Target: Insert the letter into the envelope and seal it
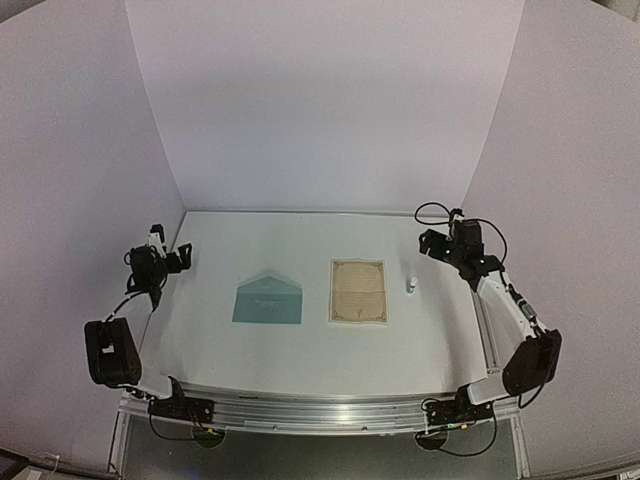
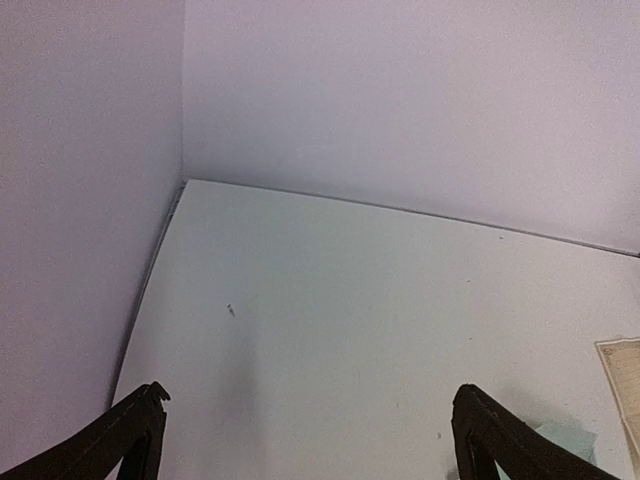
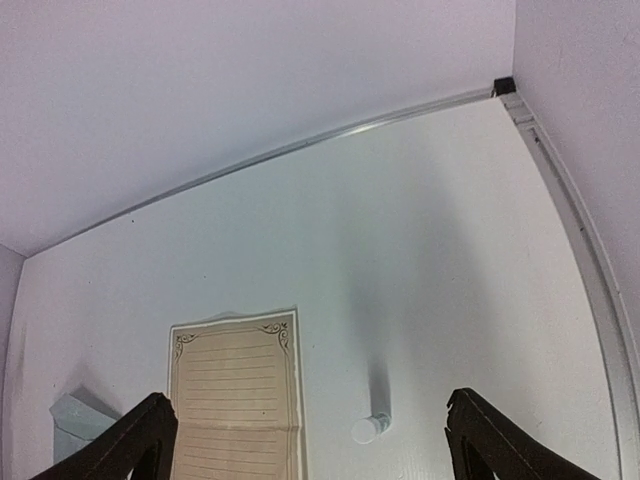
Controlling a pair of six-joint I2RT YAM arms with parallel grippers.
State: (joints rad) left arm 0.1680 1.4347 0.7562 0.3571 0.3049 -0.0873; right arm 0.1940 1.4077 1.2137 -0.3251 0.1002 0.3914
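Observation:
The teal envelope (image 1: 267,300) lies flat left of the table's centre, its triangular flap open and pointing away. Just right of it lies the tan letter (image 1: 359,291) with its dark ornamental border. My left gripper (image 1: 180,257) hovers at the table's left edge, well left of the envelope, open and empty. In the left wrist view the left gripper (image 2: 310,392) frames bare table, with a corner of the letter (image 2: 625,380) at far right. My right gripper (image 1: 430,240) hangs open at the right. In its wrist view the right gripper (image 3: 309,397) spans the letter (image 3: 237,400).
A small white tube (image 1: 412,285) stands upright just right of the letter, and this tube (image 3: 368,428) shows between the right fingers (image 3: 480,435). White walls (image 1: 320,110) close in the back and both sides. A metal rail (image 1: 320,405) runs along the near edge.

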